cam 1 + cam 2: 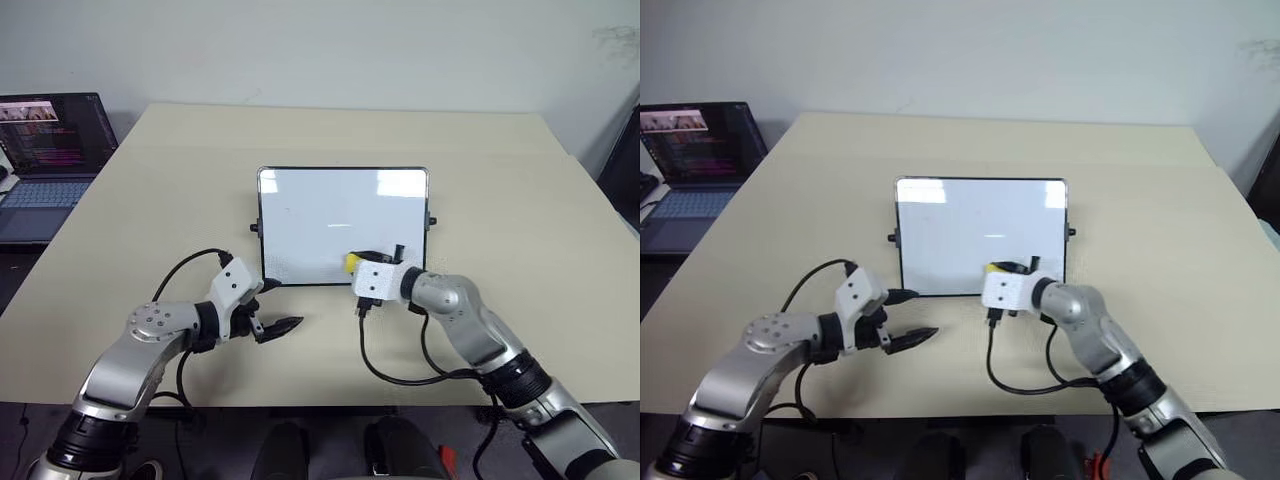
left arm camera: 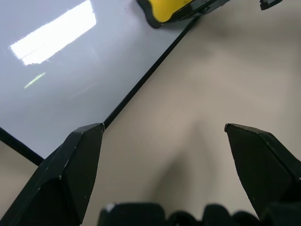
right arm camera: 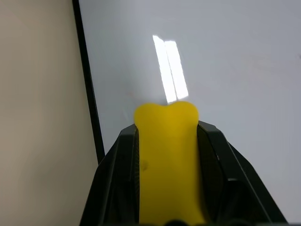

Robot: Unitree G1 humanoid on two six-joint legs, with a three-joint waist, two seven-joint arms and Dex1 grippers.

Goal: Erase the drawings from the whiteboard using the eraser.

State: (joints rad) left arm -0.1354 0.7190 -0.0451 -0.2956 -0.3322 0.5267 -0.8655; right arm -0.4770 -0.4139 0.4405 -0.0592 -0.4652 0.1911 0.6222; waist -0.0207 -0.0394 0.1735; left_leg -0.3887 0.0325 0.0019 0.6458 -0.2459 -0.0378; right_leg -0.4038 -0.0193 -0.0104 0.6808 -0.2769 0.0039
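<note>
Yellow eraser (image 3: 167, 160) sits pinched between the 2 black fingers of the right pincer (image 1: 372, 262), over the lower edge of the whiteboard (image 1: 340, 215). That board stands mid-counter (image 1: 520, 200), its glossy face showing no clear red marks. Left pincer (image 1: 283, 306) hovers spread and empty above the counter, just near of the board's lower-left corner. Laptop (image 1: 45, 160) stands far left.
</note>
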